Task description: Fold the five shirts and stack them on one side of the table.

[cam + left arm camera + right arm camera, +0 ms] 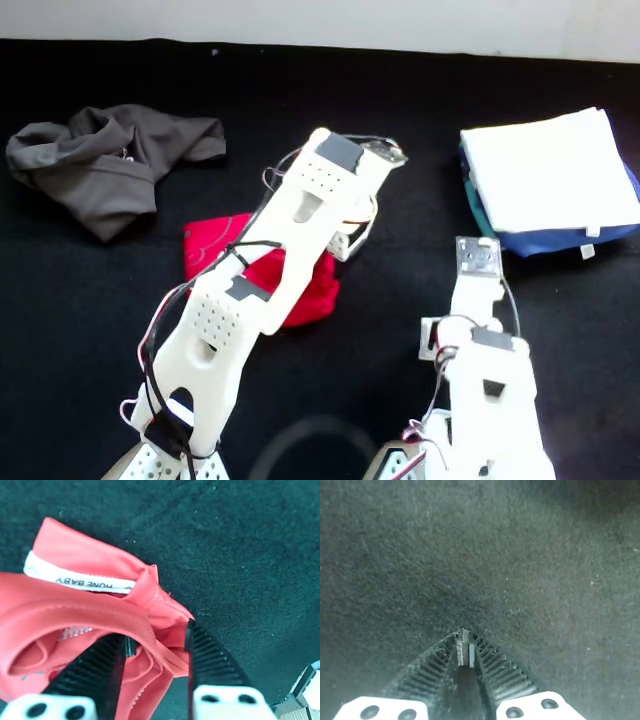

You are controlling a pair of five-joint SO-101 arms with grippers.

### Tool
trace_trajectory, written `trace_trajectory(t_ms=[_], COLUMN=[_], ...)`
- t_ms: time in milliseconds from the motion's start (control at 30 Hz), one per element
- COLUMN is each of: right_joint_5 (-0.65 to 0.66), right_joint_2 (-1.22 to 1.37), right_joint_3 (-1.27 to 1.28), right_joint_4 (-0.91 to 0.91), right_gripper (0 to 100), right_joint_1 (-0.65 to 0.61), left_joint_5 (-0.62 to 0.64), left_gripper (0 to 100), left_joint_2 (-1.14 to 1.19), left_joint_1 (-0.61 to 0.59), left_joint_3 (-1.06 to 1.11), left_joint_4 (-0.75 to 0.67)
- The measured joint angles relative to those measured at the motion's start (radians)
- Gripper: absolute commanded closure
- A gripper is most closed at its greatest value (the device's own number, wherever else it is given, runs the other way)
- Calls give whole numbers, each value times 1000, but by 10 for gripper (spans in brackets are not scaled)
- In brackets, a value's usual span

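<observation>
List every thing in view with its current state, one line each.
Red shirt, crumpled, not yet folded.
Grey shirt, crumpled, unfolded, lying apart from the others.
White shirt, folded, on top of the stack.
Blue shirt, folded, under the white shirt.
Left gripper, jaws open, astride a fold of the red shirt.
Right gripper, jaws shut, holding nothing.
</observation>
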Motion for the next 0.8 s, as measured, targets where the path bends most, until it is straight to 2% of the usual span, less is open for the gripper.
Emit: trace_trajectory(t_ms=[300,400,467,667,800], right_joint_5=[0,0,0,0,0], right_joint_2=[-3,-3,-3,-3,-3], right_joint_3=[29,29,29,29,29], right_joint_4=[-26,-26,-26,-26,-26], right_gripper=[992,992,992,992,992], right_joint_1=[0,0,0,0,0], left_joint_5=[0,-2,-2,-2,2], left_gripper=[847,885,989,990,991], left_joint_2=[-311,-410,-442,-414,-318], left_joint_1=[-17,-94,-158,-353,-405], left_joint_3=[0,0,3,239,402], left_joint_4=[6,6,8,-14,-91])
